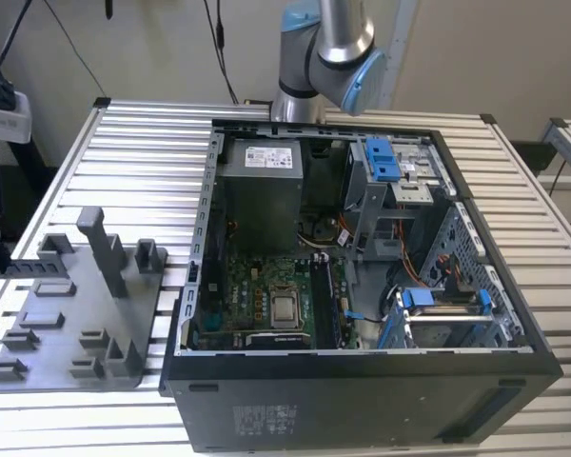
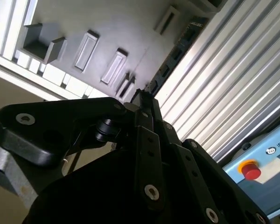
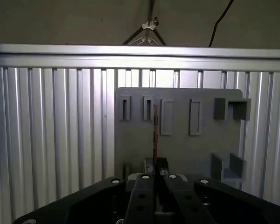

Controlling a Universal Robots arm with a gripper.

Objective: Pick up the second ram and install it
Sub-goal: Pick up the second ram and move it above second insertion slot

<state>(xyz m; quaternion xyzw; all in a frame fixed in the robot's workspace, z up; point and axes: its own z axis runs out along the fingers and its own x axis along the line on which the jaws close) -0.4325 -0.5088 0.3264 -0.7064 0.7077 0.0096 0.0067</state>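
Biggest thing first: the slatted table carries the open computer case across the middle and right of the exterior view. The grey tray sits at lower left and the arm at top centre.

In the first wrist view the gripper hangs above that tray, jaws pinched narrow on the second ram. We see the ram edge-on, a thin strip poking out past the fingertips, and it looks lifted out of the tray's slots. So we'd call the pick-up done and the install not yet done.

Our guess is that what's left calls for keeping the strip square and lining it up with a free slot on the motherboard.

As for writing, there's a white label on the power supply, pale print on the case front and a sticker beside a red button. None of it is anything we can read off.
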